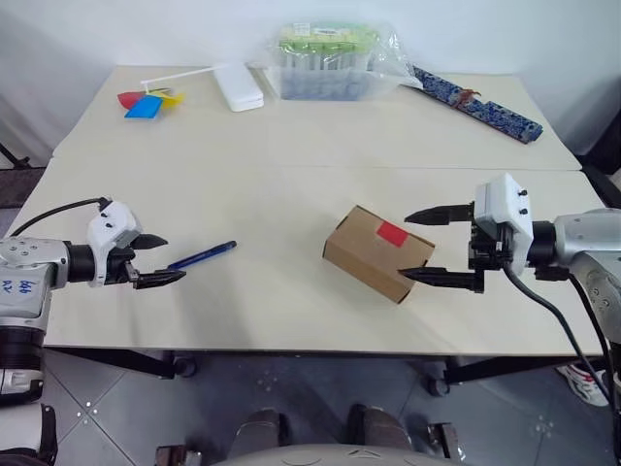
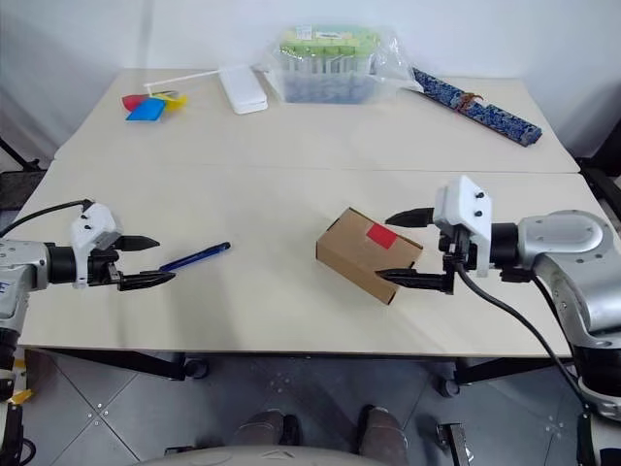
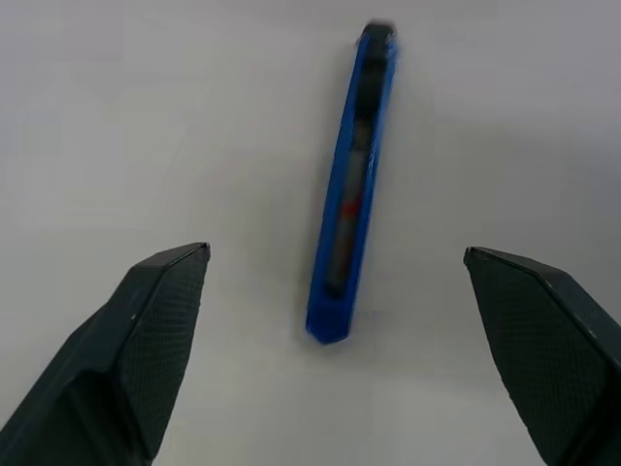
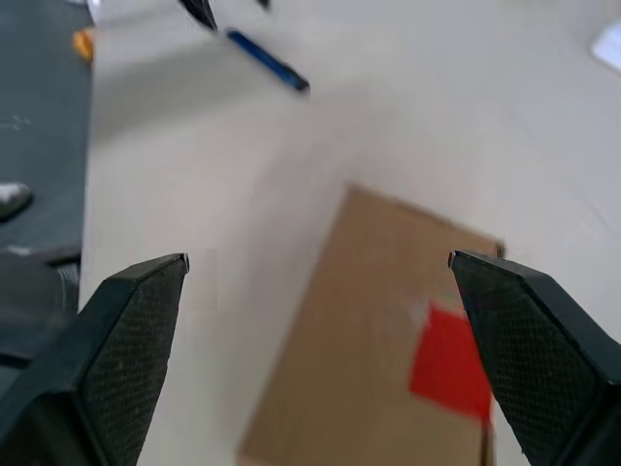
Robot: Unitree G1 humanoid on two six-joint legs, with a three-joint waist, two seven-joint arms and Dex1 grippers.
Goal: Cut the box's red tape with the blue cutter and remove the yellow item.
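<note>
Cutter ahead of left gripper, end-on.
We see the blue cutter [image 3: 351, 184] lying lengthwise straight ahead of our left gripper [image 3: 335, 262], jaws apart, nothing held; right gripper [image 1: 432, 245] gapes empty beside the box [image 1: 374, 254].

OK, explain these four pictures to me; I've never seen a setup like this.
The two wide pictures come from a camera pair on a humanoid robot's head, looking down over its arms. The two close ones come from cameras on its wrists, looking along each gripper's two black fingers.

On the table lie a brown box with red tape on top, and a blue cutter. At the far edge are a paper pinwheel, a white case, a wrapped green-topped container and a patterned blue strip.

The left gripper is open just short of the cutter. The right gripper is open beside the box. Neither holds anything.
</note>
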